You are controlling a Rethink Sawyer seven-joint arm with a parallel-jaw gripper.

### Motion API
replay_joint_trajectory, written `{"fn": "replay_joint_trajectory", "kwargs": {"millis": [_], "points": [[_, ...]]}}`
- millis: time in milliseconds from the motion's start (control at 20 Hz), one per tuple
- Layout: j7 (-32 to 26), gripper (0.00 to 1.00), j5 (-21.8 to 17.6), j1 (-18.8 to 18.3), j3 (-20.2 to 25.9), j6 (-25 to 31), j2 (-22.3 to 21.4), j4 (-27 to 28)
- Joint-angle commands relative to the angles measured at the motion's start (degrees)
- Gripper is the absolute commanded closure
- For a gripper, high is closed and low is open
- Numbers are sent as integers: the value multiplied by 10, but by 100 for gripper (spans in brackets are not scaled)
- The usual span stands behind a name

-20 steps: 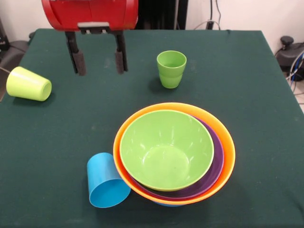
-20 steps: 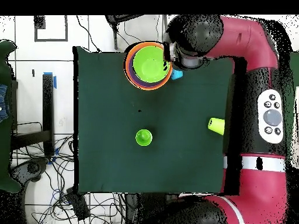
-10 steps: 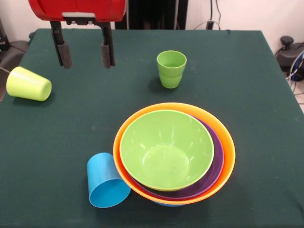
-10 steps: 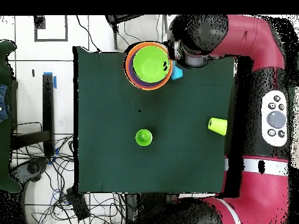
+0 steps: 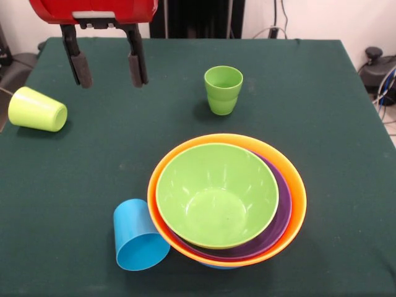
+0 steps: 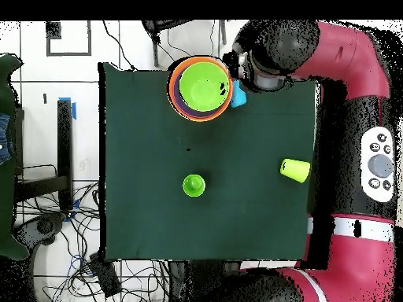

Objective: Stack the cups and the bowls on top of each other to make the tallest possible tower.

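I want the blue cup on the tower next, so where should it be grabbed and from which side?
The blue cup lies on its side against the orange bowl, mouth toward the camera. Come straight down with the open end effector and pinch across the tapered body near the middle; the bowl's overhanging rim may crowd that side.

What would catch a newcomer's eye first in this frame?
The tower near the table's front edge: a green bowl nested over purple inside a big orange rim. A sky blue cup lies tipped against its left side. The open end effector hangs empty at top left, above a toppled yellow-green cup.
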State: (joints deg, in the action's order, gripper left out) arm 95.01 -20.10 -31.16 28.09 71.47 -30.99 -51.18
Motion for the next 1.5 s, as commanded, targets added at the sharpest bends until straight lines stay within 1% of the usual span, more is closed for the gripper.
{"fn": "replay_joint_trajectory", "kwargs": {"millis": [50, 150, 250, 350, 400, 500, 700, 800, 850, 1000, 1100, 1200, 1500], "points": [[121, 0, 19, 13, -35, -52, 31, -84], [118, 0, 20, 15, -44, -53, 32, -84], [97, 0, 31, 5, -36, -76, 33, -97], [84, 0, 44, -3, -32, -77, 40, -101], [85, 0, 56, -7, -31, -63, 48, -99], [78, 0, 59, -5, -40, -24, 64, -73], [8, 0, 83, -39, -15, -55, 87, -80], [5, 0, 102, -53, -5, -72, 97, -83], [-1, 0, 105, -56, -3, -74, 100, -82], [-54, 0, 97, -62, 4, -71, 116, -61], [-61, 0, 95, -61, 6, -70, 129, -45], [-54, 0, 98, -61, 9, -76, 133, -41], [-70, 0, 92, -54, 18, -66, 129, -36]]}}
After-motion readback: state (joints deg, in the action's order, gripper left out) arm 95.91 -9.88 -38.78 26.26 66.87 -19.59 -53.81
